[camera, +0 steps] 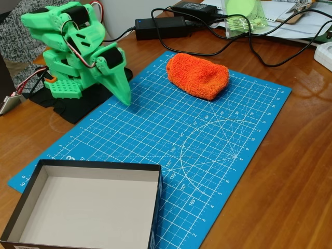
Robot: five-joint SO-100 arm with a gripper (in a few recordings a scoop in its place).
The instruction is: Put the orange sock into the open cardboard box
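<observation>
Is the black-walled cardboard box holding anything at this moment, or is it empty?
Empty. The shallow black-walled cardboard box shows only its bare grey-white floor; the fuzzy orange sock lies apart on the blue cutting mat.

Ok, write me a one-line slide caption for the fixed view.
Green arm folded and moving, orange sock lying on the blue cutting mat, open cardboard box empty at the near edge.

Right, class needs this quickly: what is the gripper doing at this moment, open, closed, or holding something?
Gripper: closed, holding nothing; its tip points down at the blue mat.
</observation>
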